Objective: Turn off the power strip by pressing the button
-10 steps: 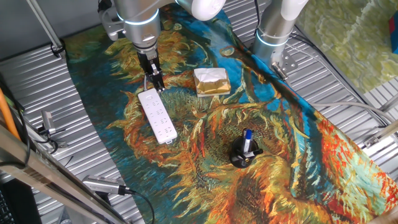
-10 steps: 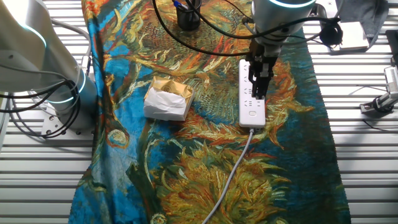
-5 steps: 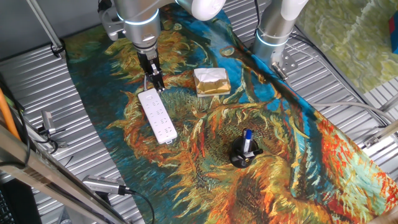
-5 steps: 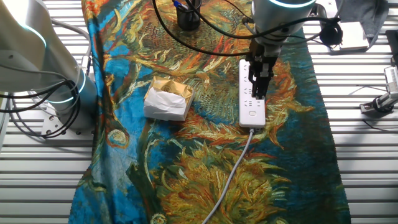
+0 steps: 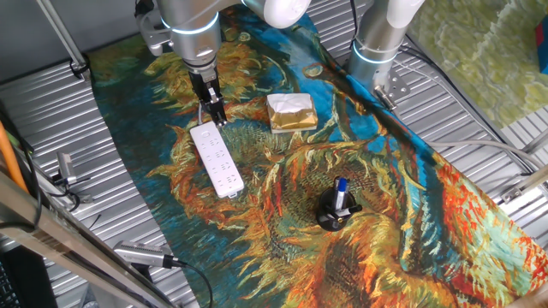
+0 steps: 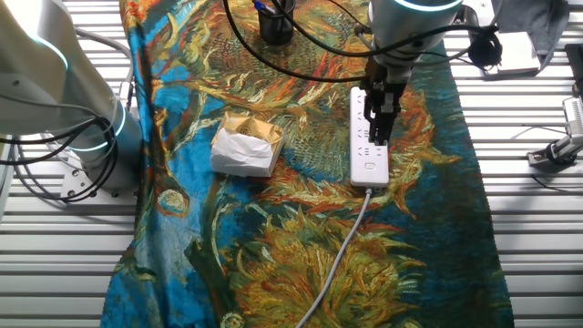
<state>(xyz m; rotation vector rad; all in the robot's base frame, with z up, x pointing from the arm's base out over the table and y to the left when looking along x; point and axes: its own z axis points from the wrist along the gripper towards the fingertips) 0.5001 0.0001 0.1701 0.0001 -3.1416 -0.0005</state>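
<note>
The white power strip (image 5: 216,159) lies flat on the sunflower-print cloth, left of centre; in the other fixed view it (image 6: 369,137) sits at the upper right with its cable end toward the camera. My gripper (image 5: 219,120) points straight down over the cable end of the strip, its dark fingers fully open. In the other fixed view the gripper (image 6: 377,139) stands well above the strip's face, a little beyond the end pad. The fingers do not touch the strip. The button itself is not clearly visible.
A gold-wrapped block (image 5: 291,111) lies right of the strip, but left of it in the other fixed view (image 6: 244,146). A black holder with a blue pen (image 5: 337,210) stands nearer the front. The strip's grey cable (image 6: 342,255) runs across the cloth. A second arm's base (image 5: 377,51) stands at the back.
</note>
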